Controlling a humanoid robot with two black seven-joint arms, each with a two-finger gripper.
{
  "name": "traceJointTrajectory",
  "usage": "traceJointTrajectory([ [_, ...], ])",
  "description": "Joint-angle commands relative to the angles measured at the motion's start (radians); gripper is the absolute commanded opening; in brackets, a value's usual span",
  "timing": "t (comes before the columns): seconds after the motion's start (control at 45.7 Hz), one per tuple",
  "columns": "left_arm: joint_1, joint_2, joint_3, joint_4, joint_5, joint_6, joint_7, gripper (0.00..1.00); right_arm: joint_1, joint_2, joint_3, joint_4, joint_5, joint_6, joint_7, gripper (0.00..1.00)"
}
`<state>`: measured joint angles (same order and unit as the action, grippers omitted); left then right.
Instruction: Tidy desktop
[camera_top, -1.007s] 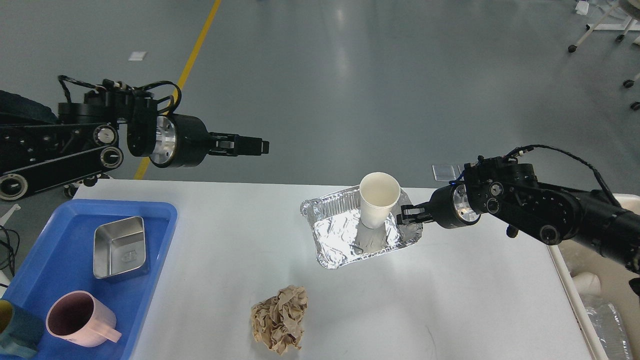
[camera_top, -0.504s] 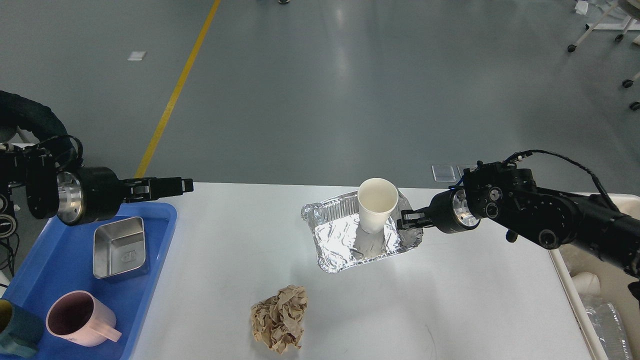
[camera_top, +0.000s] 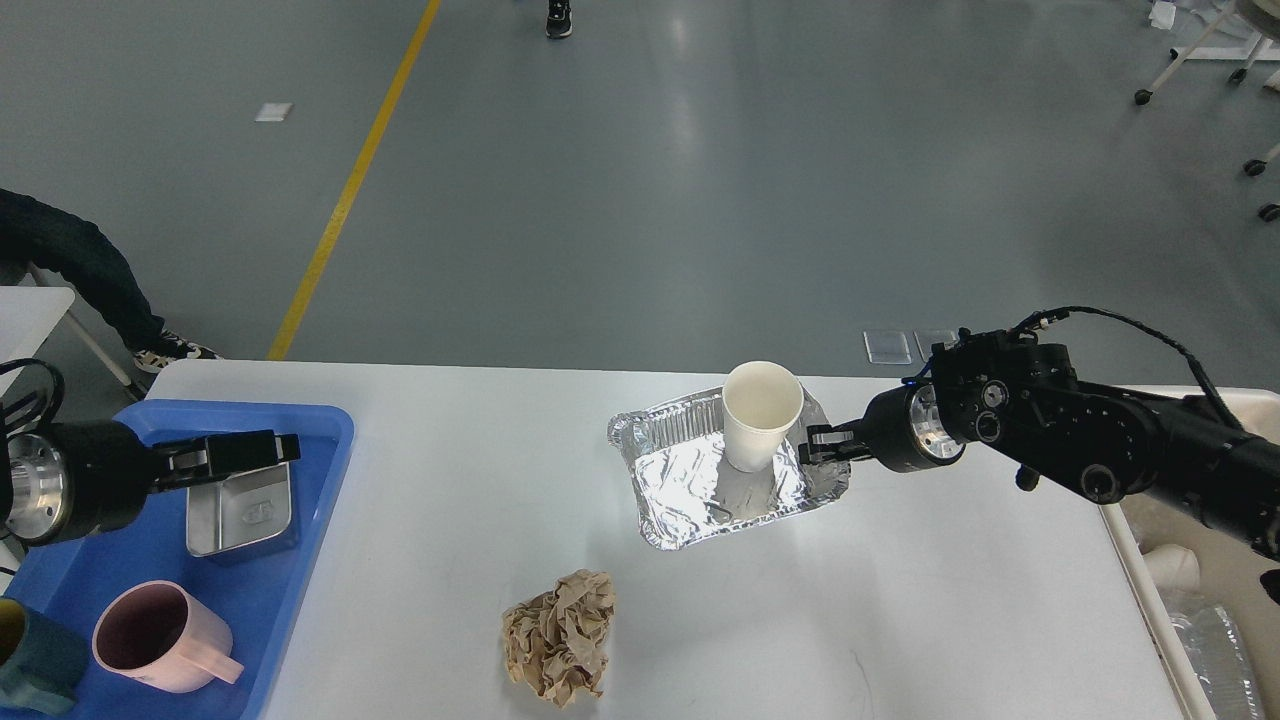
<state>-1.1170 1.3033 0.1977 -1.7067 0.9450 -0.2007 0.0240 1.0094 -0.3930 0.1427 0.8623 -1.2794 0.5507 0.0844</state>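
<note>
The desktop (camera_top: 900, 600) is a large white-grey tabletop. On it a silver foil tray (camera_top: 690, 490) holds an upright white paper cup (camera_top: 762, 405). My right gripper (camera_top: 818, 446) is shut on the foil tray's right rim, with the arm coming in from the right. A crumpled brown paper ball (camera_top: 560, 640) lies near the front middle. My left gripper (camera_top: 270, 450) hovers high over the blue tray (camera_top: 330, 430), above a steel container (camera_top: 240, 505). It is seen side-on, so its fingers cannot be told apart.
The blue tray at the left also holds a pink mug (camera_top: 160, 640) and a teal cup (camera_top: 30, 660). A cream bin (camera_top: 1140, 560) stands off the table's right edge. A person's legs show on the floor at far left.
My left arm has dropped and pulled back left, from above the table's far edge to still high over the blue tray. The foil tray and cup shifted slightly right with my right gripper.
</note>
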Motion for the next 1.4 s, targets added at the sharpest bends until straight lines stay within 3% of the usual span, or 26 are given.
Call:
traceJointTrajectory([
  [0.0, 0.031, 0.007, -0.003, -0.002, 0.000, 0.014, -0.013, 0.87, -0.002, 0.002, 0.000, 0.000, 0.000, -0.002, 0.000, 0.00],
  [1.38, 0.062, -0.038, -0.004, -0.001, -0.002, 0.021, -0.022, 0.87, -0.002, -0.017, 0.005, 0.012, 0.000, -0.002, 0.000, 0.00],
])
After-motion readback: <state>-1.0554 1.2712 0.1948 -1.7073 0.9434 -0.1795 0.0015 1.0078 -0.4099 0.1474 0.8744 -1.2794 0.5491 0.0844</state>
